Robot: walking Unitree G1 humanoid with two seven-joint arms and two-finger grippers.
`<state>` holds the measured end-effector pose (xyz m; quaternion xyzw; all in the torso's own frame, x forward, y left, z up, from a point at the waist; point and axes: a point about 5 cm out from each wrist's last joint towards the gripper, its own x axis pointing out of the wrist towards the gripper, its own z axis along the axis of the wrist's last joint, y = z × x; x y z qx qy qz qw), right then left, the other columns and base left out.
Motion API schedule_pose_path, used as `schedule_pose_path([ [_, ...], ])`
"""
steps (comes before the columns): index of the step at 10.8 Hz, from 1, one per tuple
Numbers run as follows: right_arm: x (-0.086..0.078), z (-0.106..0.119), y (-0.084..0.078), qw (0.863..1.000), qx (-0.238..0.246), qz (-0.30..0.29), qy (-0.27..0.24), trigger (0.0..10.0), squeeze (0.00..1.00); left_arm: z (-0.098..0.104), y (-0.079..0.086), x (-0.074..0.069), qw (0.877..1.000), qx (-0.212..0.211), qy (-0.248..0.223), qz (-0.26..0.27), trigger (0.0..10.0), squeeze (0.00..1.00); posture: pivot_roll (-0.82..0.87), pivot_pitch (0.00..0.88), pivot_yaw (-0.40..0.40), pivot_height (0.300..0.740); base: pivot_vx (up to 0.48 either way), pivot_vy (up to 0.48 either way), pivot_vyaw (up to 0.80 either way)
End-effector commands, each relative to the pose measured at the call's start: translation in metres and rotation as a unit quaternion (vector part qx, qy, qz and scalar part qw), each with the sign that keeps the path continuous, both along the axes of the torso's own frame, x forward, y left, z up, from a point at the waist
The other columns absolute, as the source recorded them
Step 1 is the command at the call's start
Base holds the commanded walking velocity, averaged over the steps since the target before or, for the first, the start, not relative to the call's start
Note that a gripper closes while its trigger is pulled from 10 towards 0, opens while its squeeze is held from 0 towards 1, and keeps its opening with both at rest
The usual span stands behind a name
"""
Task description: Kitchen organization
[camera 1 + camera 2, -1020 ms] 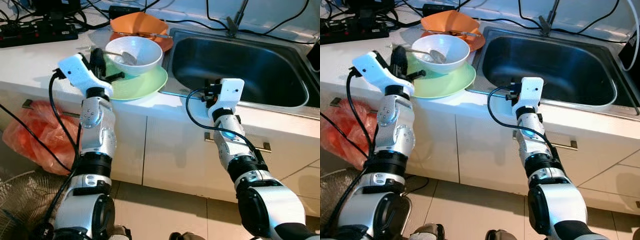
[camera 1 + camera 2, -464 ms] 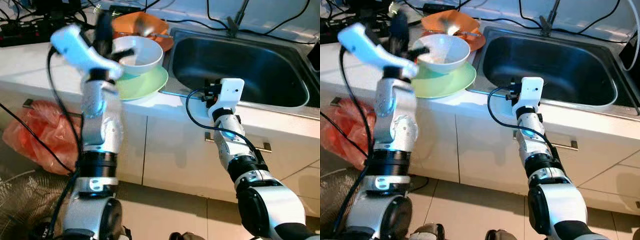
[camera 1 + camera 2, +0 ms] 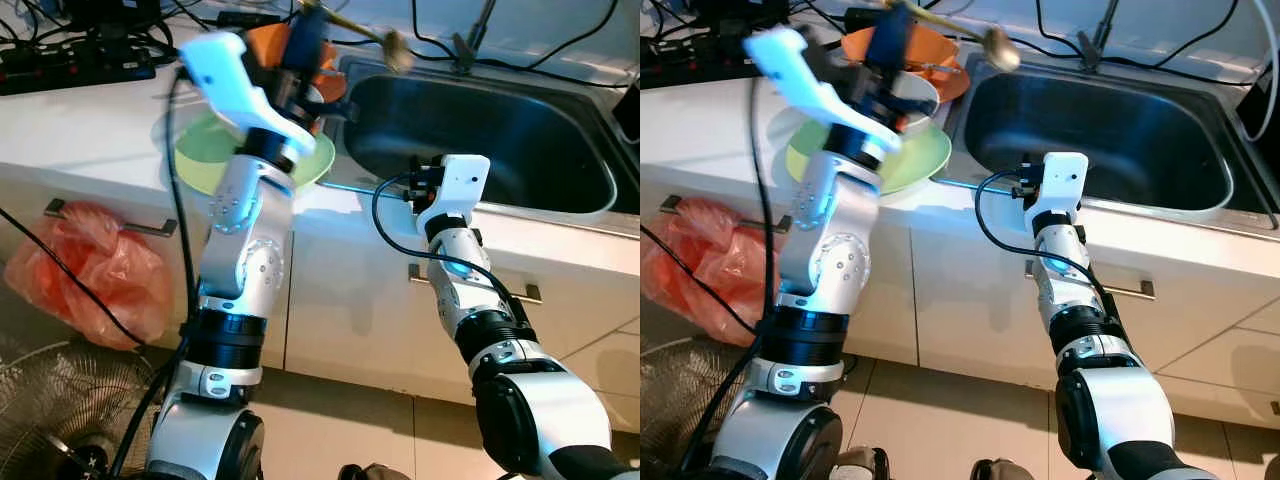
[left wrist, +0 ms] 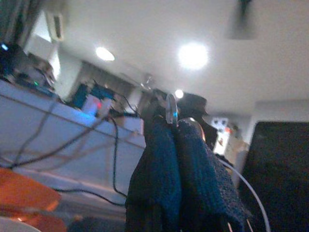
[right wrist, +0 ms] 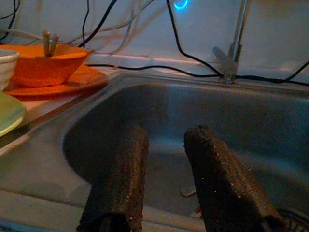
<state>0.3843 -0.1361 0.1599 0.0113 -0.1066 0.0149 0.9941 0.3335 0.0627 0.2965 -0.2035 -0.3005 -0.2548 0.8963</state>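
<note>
Brushed steel, glazed crockery, knitted-looking finger pads.

Pinched between the closed left gripper point(image 4: 176, 159) fingers point(image 4: 159, 179), rough and woven in texture: a shiny metal spoon point(image 3: 985, 40). Beyond the parted right gripper point(image 5: 164, 179) pads, equally coarse and matt: a dull satin stainless-steel sink point(image 3: 560, 150). Glossy smooth green plate point(image 3: 200, 160), orange bowl point(image 5: 46, 65) likewise glazed; crinkly orange plastic bag point(image 3: 90, 270); smooth white worktop point(image 3: 80, 120).

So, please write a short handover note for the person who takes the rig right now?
Left gripper: shut on the spoon, raised above the counter beside the sink, spoon head toward the sink.
Right gripper: open, idle at the sink's front rim.
White bowl sits on the green plate; orange bowl on the orange plate behind.
Done: spoon lifted out.
Left: probably put the spoon in the sink, then the dishes.
</note>
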Motion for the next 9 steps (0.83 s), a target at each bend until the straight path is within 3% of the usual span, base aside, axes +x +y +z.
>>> schedule_pose_path([
  [1,0.000,0.003,-0.002,1.000,0.006,-0.005,-0.005,10.0,0.00,0.001,-0.008,-0.004,1.000,0.012,-0.004,-0.020,10.0,0.00,0.09,0.082,-0.071,0.740,0.000,0.000,0.00],
  [2,0.001,0.005,-0.003,1.000,0.022,-0.004,-0.006,10.0,0.00,-0.004,-0.012,-0.006,0.999,0.017,0.003,-0.029,10.0,0.00,0.09,0.083,-0.071,0.740,0.000,0.000,0.00],
  [3,0.002,0.009,-0.001,0.999,0.042,0.003,-0.008,10.0,0.09,-0.005,-0.014,-0.008,0.999,0.021,0.006,-0.035,10.0,0.00,0.09,0.085,-0.071,0.740,0.000,0.000,0.00],
  [4,0.004,0.012,0.002,0.997,0.073,0.014,-0.009,10.0,0.64,-0.006,-0.015,-0.009,0.999,0.024,0.009,-0.039,10.0,0.00,0.09,0.086,-0.071,0.740,0.000,0.000,0.00],
  [5,0.005,0.017,0.004,0.996,0.082,0.019,-0.015,10.0,1.00,-0.007,-0.016,-0.009,0.999,0.025,0.012,-0.040,10.0,0.00,0.09,0.087,-0.070,0.740,0.000,0.000,0.00],
  [6,0.006,0.022,0.006,0.993,0.112,0.026,-0.016,10.0,0.00,-0.008,-0.016,-0.009,0.999,0.026,0.016,-0.040,10.0,0.00,0.09,0.087,-0.070,0.740,0.000,0.000,0.00],
  [9,0.010,0.023,0.002,0.975,0.220,0.031,0.009,10.0,0.00,-0.010,-0.015,-0.008,0.999,0.026,0.020,-0.040,10.0,0.00,0.09,0.088,-0.071,0.740,0.000,0.000,0.00],
])
